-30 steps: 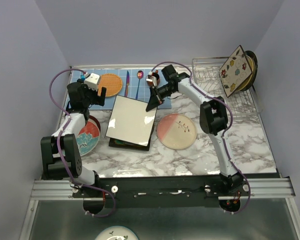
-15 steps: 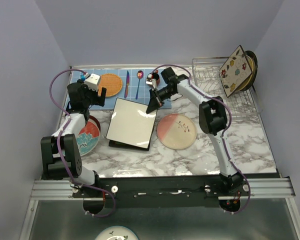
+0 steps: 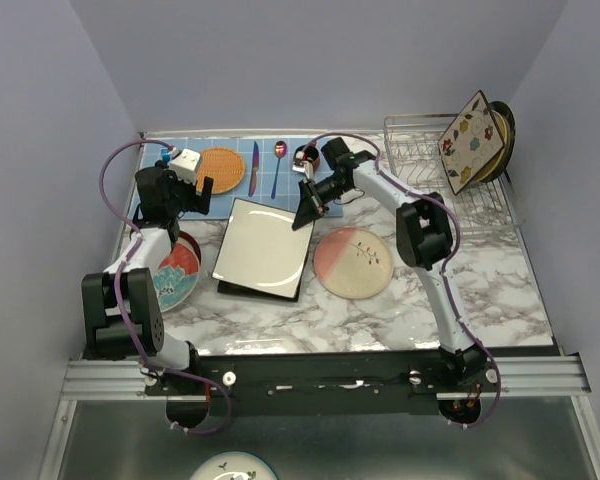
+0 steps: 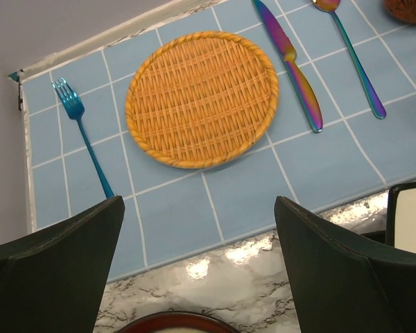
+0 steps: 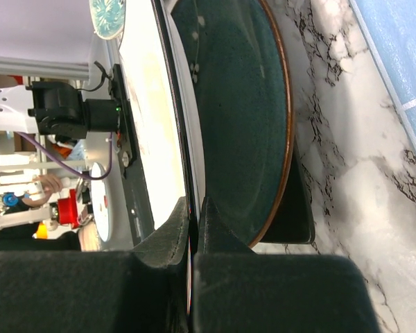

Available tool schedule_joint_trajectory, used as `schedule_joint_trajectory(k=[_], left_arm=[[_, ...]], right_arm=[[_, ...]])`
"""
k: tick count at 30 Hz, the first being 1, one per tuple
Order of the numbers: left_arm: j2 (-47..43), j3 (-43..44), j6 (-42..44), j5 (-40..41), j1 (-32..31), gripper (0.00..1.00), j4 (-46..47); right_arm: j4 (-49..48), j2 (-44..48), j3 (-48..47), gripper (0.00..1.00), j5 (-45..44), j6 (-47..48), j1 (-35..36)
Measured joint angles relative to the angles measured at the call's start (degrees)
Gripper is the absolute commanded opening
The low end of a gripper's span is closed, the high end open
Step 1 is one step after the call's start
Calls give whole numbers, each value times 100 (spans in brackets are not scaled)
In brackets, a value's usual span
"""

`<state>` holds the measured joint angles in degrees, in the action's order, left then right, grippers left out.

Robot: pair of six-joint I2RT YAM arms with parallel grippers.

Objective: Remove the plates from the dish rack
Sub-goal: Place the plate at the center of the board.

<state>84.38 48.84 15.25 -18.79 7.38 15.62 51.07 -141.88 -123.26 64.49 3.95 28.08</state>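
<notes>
My right gripper point(image 3: 303, 214) is shut on the far right edge of a square cream plate point(image 3: 263, 246), holding it tilted over a stack. In the right wrist view the fingers point(image 5: 194, 206) pinch the cream plate's thin rim point(image 5: 147, 104) above a dark teal round plate point(image 5: 243, 118) and a dark square plate point(image 5: 298, 211). A pink and cream round plate point(image 3: 352, 262) lies to the right, and a red and teal plate point(image 3: 175, 274) to the left. The dish rack point(image 3: 425, 150) at the back right holds a flowered square plate point(image 3: 470, 140) and a dark round plate point(image 3: 503, 125). My left gripper point(image 3: 195, 190) is open and empty.
A blue tiled mat point(image 4: 249, 187) at the back carries an orange woven mat point(image 4: 201, 97), a blue fork point(image 4: 83, 135), a knife point(image 4: 291, 66) and a spoon point(image 4: 350, 52). A small dark-red cup point(image 3: 305, 154) stands by my right wrist. Purple walls close in three sides.
My right gripper has lowered the far edge of the cream plate a little toward the stack. The left arm has not moved.
</notes>
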Motion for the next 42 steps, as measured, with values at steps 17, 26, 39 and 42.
schedule_joint_trajectory(k=[17,26,39,42], left_arm=[[-136,-109,42,-7,0,99,24],[-144,-120,44,-9,0,99,61],[-144,-146,68,-13,0,99,68],[-144,-146,83,-13,0,99,68]], right_arm=[[50,-203,-42,14,-2,-168,0],[48,-214,-42,17,-4,-201,0],[39,-295,-44,28,-68,-221,0],[42,-328,-107,30,-85,-208,0]])
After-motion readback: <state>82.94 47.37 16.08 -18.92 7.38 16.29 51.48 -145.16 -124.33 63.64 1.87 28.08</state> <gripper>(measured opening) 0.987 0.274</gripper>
